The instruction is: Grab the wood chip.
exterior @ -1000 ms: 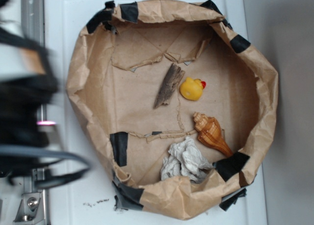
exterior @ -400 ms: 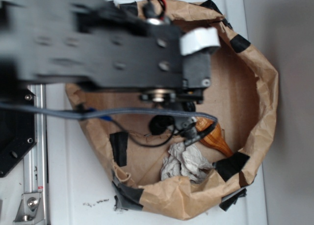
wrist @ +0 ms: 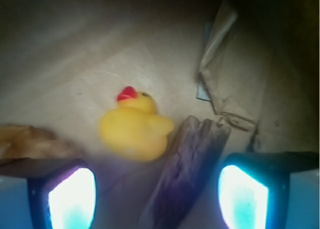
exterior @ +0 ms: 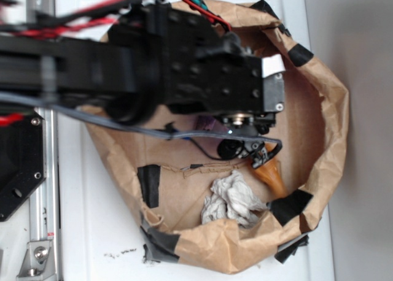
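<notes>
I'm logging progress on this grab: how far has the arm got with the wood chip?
Done: the gripper is over the paper-lined bin, open. In hand: the wood chip lies between its fingers, untouched, beside the yellow duck. Left: lowering, closing and lifting.

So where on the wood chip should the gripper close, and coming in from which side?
Across the wood chip's narrow width, near mid-length, descending from above. It lies flat and elongated between the open gripper's fingers, long axis running away from the camera. The duck sits close beside its far end, so staying lower avoids it.
</notes>
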You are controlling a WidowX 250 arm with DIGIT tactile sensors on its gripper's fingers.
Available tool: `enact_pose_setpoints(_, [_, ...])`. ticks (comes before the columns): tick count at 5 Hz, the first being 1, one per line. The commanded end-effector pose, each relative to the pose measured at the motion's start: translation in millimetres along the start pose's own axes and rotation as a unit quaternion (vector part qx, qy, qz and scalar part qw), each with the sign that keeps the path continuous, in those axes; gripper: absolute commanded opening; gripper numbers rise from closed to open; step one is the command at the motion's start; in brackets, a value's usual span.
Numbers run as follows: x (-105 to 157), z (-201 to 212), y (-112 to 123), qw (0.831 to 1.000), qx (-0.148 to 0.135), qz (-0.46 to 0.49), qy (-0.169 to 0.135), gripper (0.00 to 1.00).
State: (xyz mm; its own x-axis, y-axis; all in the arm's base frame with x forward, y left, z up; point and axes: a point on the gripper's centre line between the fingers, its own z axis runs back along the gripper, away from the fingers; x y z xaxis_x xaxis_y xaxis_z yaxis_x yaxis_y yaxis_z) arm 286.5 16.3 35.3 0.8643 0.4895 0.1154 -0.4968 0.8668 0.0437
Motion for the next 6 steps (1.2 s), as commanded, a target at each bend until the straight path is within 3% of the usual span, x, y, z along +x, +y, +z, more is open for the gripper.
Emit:
enact_pose_setpoints(1, [-24, -3, 1, 0.999, 0.023, 0.001, -0.046, 1.0])
enact_pose_setpoints(4, [-29, -11, 17, 0.999, 0.002, -0.024, -0.027, 1.0])
enact_pose_setpoints(6, [-30, -20, 18, 0.999, 0.011, -0.044, -0.023, 1.0])
